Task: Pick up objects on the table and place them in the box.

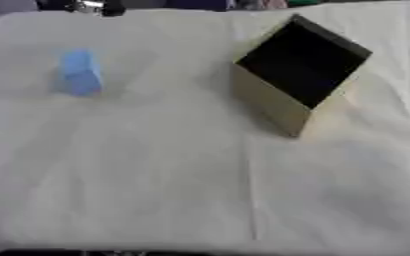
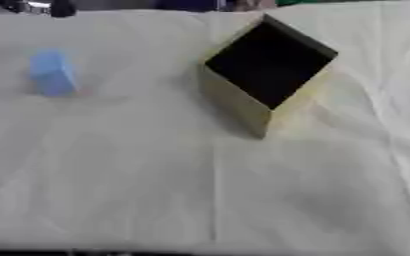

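the worktop [image 1: 156,190] is covered with a pale cream cloth, creased in faint lines. a light blue block [image 1: 79,72] stands on it at the far left. well apart from it, at the far right, sits a tan box [image 1: 274,102], turned corner-on, its dark inside open to view. the near half of the cloth is bare.

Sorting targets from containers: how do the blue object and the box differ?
The blue object is small, pale blue and closed; the box is larger, tan, with a dark open inside. The blue object stands left, the box right, turned corner-on. Both rest on the white cloth, apart.
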`<state>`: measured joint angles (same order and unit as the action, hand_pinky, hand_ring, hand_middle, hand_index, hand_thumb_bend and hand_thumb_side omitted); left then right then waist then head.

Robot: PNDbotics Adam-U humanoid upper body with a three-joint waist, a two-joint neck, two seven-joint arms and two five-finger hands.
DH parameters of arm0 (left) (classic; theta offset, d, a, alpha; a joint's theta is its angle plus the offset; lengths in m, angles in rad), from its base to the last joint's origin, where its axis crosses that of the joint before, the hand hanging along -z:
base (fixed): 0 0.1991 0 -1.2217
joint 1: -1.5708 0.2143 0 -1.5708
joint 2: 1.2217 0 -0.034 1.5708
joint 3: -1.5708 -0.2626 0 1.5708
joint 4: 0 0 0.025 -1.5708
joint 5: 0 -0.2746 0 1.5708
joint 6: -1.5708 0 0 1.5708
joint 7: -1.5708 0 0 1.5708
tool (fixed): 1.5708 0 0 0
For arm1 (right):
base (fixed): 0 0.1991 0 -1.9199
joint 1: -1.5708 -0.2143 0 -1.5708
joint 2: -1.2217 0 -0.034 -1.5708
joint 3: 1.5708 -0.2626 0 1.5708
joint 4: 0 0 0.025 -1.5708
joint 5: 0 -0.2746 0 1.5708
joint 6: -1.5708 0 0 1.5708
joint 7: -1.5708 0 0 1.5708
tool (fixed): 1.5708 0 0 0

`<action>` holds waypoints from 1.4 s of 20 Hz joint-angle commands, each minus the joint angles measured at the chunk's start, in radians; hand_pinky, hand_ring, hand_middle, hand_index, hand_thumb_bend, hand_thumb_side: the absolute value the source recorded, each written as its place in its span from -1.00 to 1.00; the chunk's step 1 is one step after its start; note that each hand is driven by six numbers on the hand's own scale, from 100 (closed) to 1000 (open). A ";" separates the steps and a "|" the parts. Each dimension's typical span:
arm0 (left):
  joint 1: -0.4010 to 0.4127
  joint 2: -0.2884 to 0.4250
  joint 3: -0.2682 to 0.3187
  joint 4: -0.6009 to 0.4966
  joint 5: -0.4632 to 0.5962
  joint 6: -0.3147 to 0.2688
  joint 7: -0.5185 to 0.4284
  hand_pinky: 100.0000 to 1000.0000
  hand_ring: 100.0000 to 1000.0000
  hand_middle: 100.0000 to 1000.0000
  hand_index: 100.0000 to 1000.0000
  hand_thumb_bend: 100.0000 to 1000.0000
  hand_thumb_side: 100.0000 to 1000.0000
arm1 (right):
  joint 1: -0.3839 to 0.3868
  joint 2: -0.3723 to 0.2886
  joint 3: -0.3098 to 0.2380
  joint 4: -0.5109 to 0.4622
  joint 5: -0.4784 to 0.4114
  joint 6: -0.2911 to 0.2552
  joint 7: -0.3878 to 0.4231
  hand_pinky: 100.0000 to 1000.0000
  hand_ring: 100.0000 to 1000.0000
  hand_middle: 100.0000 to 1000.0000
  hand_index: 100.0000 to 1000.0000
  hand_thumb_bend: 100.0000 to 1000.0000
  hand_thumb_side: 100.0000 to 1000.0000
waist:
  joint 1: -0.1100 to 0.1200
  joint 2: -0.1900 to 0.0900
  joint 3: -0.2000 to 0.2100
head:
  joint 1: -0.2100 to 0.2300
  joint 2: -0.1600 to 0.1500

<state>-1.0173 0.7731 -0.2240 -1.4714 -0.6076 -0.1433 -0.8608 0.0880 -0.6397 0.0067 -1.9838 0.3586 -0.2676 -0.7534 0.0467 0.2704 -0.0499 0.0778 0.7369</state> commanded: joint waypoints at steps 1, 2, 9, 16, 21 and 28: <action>-0.027 0.002 -0.012 -0.009 0.021 -0.009 -0.036 1.00 0.97 0.87 1.00 0.05 0.38 | -0.004 -0.029 -0.006 -0.016 -0.008 -0.001 0.005 0.26 0.48 0.23 0.51 -1.00 0.66 | -0.002 -0.018 -0.003 | 0.000 -0.010; -0.034 -0.008 -0.030 0.003 0.033 -0.013 -0.041 1.00 0.98 0.86 1.00 0.08 0.25 | -0.004 -0.029 -0.006 -0.016 -0.009 0.000 0.006 0.26 0.48 0.23 0.51 -1.00 0.66 | -0.002 -0.019 -0.003 | -0.003 -0.009; -0.068 -0.051 -0.099 0.073 0.057 0.016 -0.046 1.00 1.00 0.88 1.00 0.03 0.00 | -0.006 -0.028 -0.003 -0.016 -0.011 0.002 0.014 0.26 0.47 0.21 0.50 -1.00 0.66 | -0.002 -0.018 -0.004 | -0.006 -0.012; -0.076 -0.052 -0.129 0.127 -0.026 -0.007 -0.046 1.00 1.00 0.92 1.00 0.16 -0.09 | -0.006 -0.028 -0.002 -0.016 -0.012 0.002 0.017 0.26 0.46 0.20 0.50 -1.00 0.66 | 0.003 -0.017 -0.004 | -0.008 -0.014; -0.077 -0.058 -0.136 0.175 -0.109 -0.029 -0.046 1.00 1.00 0.95 1.00 0.12 -0.14 | -0.006 -0.027 -0.001 -0.016 -0.012 0.002 0.018 0.26 0.46 0.19 0.49 -1.00 0.67 | 0.005 -0.017 -0.005 | -0.009 -0.016; -0.083 -0.073 -0.133 0.264 -0.202 -0.064 -0.046 1.00 1.00 0.98 1.00 0.14 -0.15 | -0.005 -0.025 0.000 -0.016 -0.011 0.002 0.019 0.26 0.46 0.19 0.49 -1.00 0.67 | 0.006 -0.015 -0.005 | -0.007 -0.018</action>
<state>-1.0743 0.6833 -0.3658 -1.2157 -0.7931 -0.1911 -0.8989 0.0874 -0.6397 0.0129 -1.9838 0.3504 -0.2645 -0.7367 0.0540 0.2705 -0.0547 0.0691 0.7281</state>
